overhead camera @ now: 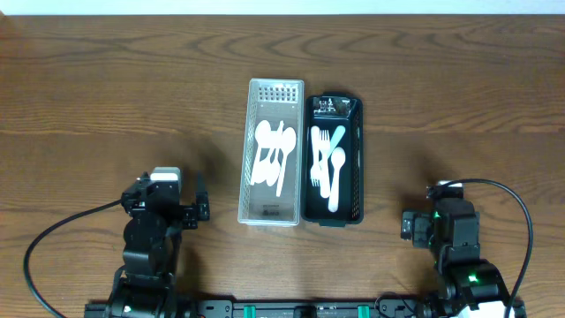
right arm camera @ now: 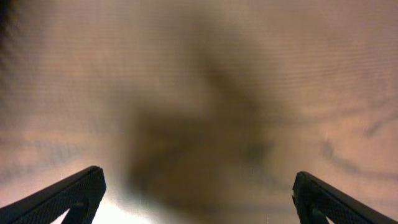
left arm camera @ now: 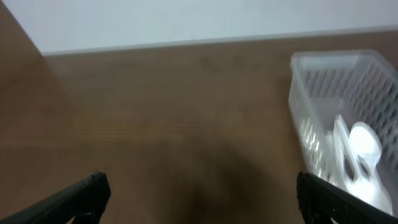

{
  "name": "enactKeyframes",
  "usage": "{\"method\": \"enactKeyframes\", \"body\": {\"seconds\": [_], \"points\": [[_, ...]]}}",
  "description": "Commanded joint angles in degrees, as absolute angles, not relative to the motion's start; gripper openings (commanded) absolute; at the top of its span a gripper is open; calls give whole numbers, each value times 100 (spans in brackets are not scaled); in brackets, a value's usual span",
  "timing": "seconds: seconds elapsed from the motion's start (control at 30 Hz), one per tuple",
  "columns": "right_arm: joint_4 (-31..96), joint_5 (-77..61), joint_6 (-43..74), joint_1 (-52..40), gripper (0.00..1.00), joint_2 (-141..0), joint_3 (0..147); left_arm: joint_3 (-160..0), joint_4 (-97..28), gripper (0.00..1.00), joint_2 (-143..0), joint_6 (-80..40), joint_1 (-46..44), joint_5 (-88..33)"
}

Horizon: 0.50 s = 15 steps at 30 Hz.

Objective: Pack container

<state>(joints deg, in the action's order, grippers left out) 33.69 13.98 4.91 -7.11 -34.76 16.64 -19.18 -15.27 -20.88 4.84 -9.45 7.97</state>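
A clear plastic basket [overhead camera: 250,152] stands at the table's middle with several white spoons [overhead camera: 275,152] in it. A black basket [overhead camera: 356,159] stands right beside it and holds white forks and spoons [overhead camera: 325,164] and one pale teal spoon [overhead camera: 335,135]. My left gripper [overhead camera: 199,208] is open and empty, raised at the front left, apart from the baskets. In the left wrist view its fingers [left arm camera: 199,199] are wide apart and the clear basket [left arm camera: 297,93] shows at the right. My right gripper [overhead camera: 408,226] is open and empty at the front right; the right wrist view [right arm camera: 199,193] shows only wood.
Brown wooden table [overhead camera: 106,106] all round the baskets. Black cables [overhead camera: 53,238] loop from each arm near the front edge. A pale wall shows beyond the table's far edge [left arm camera: 186,25].
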Motion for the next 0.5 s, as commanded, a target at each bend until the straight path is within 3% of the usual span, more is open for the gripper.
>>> {"method": "enactKeyframes", "body": {"seconds": [0.0,0.17,0.47], "points": [[3651,1457,421,-770,99,-3413,1653,-1935,-1911,98,-2086,556,-963,864],[4106,1457,421,-760,99,-2921,1647,-1935,-2749,98,-2086,554,-963,864],[4416,1466,419,-937,99,-589,1647,-1935,-3780,98,-2086,554,-963,864]]}}
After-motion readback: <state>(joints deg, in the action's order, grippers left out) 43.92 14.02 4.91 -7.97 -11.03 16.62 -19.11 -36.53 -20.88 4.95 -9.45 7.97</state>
